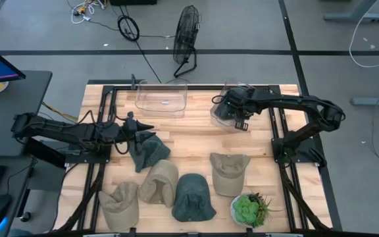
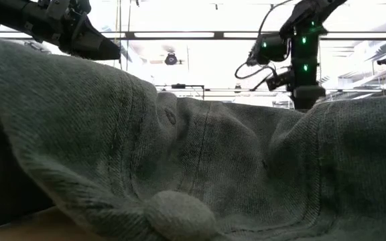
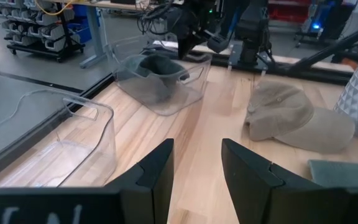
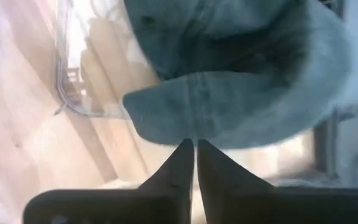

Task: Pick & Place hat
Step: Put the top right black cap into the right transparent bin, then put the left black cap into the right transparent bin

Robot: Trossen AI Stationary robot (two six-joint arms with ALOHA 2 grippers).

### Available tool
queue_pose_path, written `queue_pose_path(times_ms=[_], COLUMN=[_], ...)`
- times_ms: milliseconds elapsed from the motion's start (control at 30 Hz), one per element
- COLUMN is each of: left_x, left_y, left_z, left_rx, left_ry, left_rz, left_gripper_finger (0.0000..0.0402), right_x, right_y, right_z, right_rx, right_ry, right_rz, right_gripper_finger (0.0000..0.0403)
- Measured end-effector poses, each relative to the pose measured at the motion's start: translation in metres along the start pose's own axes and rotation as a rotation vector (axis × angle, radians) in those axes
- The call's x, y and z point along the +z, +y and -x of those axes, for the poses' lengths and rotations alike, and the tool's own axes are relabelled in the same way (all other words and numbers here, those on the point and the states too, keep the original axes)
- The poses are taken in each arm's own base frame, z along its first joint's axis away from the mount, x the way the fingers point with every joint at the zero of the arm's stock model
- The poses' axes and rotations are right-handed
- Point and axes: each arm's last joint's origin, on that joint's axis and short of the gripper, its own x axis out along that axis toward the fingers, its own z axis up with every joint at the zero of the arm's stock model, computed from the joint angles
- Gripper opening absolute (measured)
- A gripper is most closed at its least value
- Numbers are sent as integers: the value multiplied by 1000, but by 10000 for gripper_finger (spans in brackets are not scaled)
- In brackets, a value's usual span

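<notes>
My right gripper (image 4: 195, 142) is shut on a dark green hat (image 4: 241, 81) over the right clear bin (image 1: 234, 89) at the table's far side. In the left wrist view this hat (image 3: 154, 70) lies inside the bin. My left gripper (image 3: 197, 165) is open and holds nothing. It hovers left of centre (image 1: 143, 126), just beyond another dark green hat (image 1: 149, 151) that lies crumpled on the table. A second clear bin (image 1: 162, 97) stands empty at the far side. My right gripper pinches the dark green hat by the edge of its brim (image 4: 191, 127), between the two fingertips. The fingers come slanting from above. The hat's crown sits down in the clear bin, as the left wrist view shows.
Along the near side lie three tan hats (image 1: 160, 182) (image 1: 119, 204) (image 1: 229, 172) and one more dark green hat (image 1: 193, 197). A potted green plant (image 1: 249, 209) stands at the near right. The low view is filled by a hat (image 2: 193, 161) close to the camera.
</notes>
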Motion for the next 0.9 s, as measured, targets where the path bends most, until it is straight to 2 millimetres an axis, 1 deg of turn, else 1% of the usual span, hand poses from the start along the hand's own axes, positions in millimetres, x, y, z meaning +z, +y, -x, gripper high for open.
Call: queue_pose_path(times_ms=[133, 300, 400, 500, 567, 633, 767, 833, 900], left_x=[4, 6, 5, 3, 5, 9, 9, 5, -5], left_y=[-1, -1, -1, -3, -5, -6, -8, -7, -6], left_z=[0, 0, 0, -2, -4, -6, -12, -14, -15], left_rx=[-7, -11, -29, -60, -66, -56, 25, 109, 190], left_ry=[-38, -56, -41, -15, 8, 58, 243, 336, 439], left_rz=[40, 48, 69, 80, 80, 90, 129, 216, 283], left_gripper_finger=[138, 138, 138, 138, 138, 138, 138, 138, 138], right_x=[9, 23, 31, 37, 42, 47, 53, 55, 56], right_y=[3, 17, 33, 50, 60, 69, 82, 87, 91], right_z=[33, 67, 81, 89, 94, 98, 108, 112, 114], right_rx=[-10, -4, 19, 64, 88, 111, 146, 156, 160], right_ry=[-64, -200, -287, -378, -443, -499, -612, -650, -678], right_rz=[-25, 18, 44, 89, 84, 68, 40, 46, 60], right_gripper_finger=[44, 88, 117, 143, 155, 163, 165, 162, 158])
